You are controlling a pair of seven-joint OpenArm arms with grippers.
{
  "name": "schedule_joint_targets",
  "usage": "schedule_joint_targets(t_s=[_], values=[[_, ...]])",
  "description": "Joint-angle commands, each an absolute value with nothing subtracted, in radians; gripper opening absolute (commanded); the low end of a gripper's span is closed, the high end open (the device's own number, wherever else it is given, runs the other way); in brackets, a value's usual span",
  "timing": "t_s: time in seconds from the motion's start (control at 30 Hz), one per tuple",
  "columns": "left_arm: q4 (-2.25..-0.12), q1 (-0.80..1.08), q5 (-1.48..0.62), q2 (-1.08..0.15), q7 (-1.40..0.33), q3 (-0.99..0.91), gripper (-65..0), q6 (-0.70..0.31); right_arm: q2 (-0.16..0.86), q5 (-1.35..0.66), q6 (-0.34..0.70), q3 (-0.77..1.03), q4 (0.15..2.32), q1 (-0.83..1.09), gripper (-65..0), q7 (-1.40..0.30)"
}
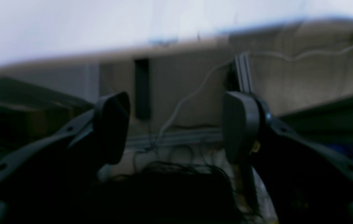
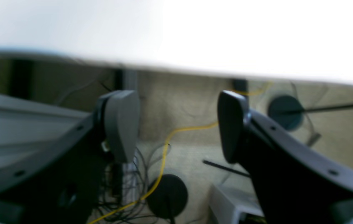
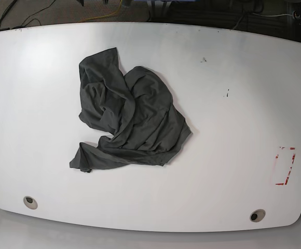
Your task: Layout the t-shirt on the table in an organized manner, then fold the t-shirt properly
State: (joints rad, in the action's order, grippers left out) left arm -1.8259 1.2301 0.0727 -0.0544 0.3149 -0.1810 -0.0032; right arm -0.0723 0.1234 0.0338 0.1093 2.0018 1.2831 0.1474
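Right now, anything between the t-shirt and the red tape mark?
Base view: nothing. Only bare white table lies between the t-shirt and the red tape mark.

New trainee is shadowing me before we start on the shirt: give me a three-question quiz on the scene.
1. True or false: the t-shirt lies flat and spread out.
2. Which marking sits near the table's edge on the base view's right: (a) blue cross, (b) red tape rectangle, (c) green dot?
3. What do the left gripper and right gripper hold?

Key: 1 false, it is crumpled; 2 b; 3 nothing, fingers apart.
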Motion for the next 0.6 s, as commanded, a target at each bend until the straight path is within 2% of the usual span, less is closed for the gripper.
schedule_joint_targets(t_s=[0.0, 0.57], values=[[-1.854, 1.247, 0.053, -0.056, 0.337, -0.189, -21.8, 0.005, -0.068, 0.119, 0.027, 0.114, 2.012, 1.309, -26.6, 0.159], [-1.873, 1.049, -0.125, -0.171, 0.337, -0.202, -21.5, 0.005, -0.090, 0.116, 0.027, 0.113, 2.012, 1.147, -26.6, 0.159]])
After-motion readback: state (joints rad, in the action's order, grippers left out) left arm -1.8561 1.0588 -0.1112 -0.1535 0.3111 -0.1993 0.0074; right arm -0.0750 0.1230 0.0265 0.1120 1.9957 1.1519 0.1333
